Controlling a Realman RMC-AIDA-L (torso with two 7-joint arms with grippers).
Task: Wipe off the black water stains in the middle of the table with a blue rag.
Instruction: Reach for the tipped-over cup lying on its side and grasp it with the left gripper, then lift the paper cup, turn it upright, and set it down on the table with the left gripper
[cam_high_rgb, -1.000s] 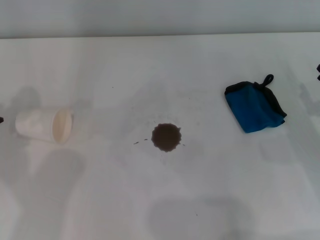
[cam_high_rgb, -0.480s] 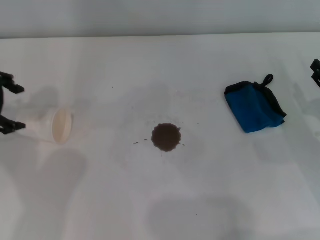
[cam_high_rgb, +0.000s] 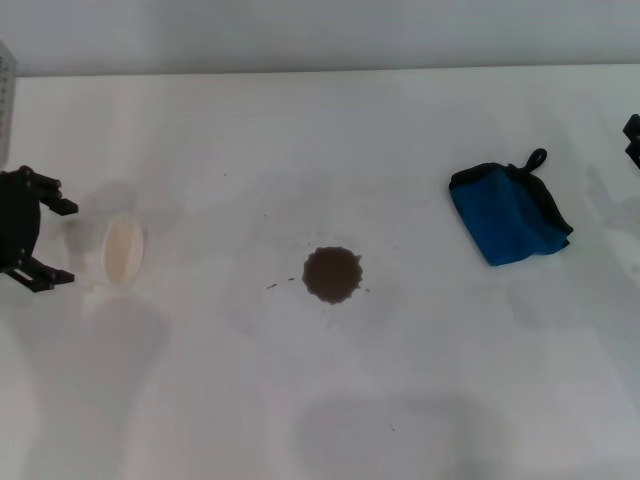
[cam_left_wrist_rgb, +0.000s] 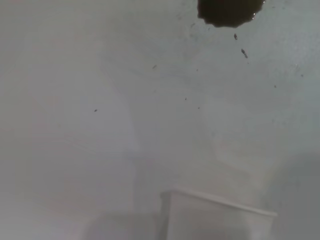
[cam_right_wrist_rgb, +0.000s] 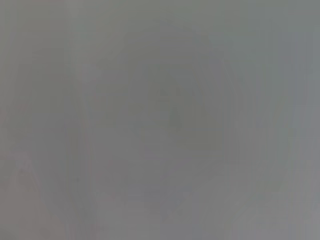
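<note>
The black water stain (cam_high_rgb: 332, 274) is a dark scalloped blot in the middle of the white table (cam_high_rgb: 300, 130). It also shows at the edge of the left wrist view (cam_left_wrist_rgb: 229, 11). The blue rag (cam_high_rgb: 510, 213), folded with black edging and a loop, lies at the right, apart from the stain. My left gripper (cam_high_rgb: 65, 244) is open at the far left, with its fingers on either side of the closed end of a cup lying on its side. Only a sliver of my right gripper (cam_high_rgb: 633, 140) shows at the right edge, beyond the rag. The right wrist view shows plain grey.
The whitish plastic cup (cam_high_rgb: 112, 250) lies on its side at the left with its mouth facing the stain. It also shows in the left wrist view (cam_left_wrist_rgb: 217, 220). Tiny dark specks lie around the stain. A grey part (cam_high_rgb: 6, 95) shows at the top left edge.
My left gripper has moved in from the left edge toward the cup and now straddles its closed end. The rag and stain have not moved; my right gripper has moved slightly into view.
</note>
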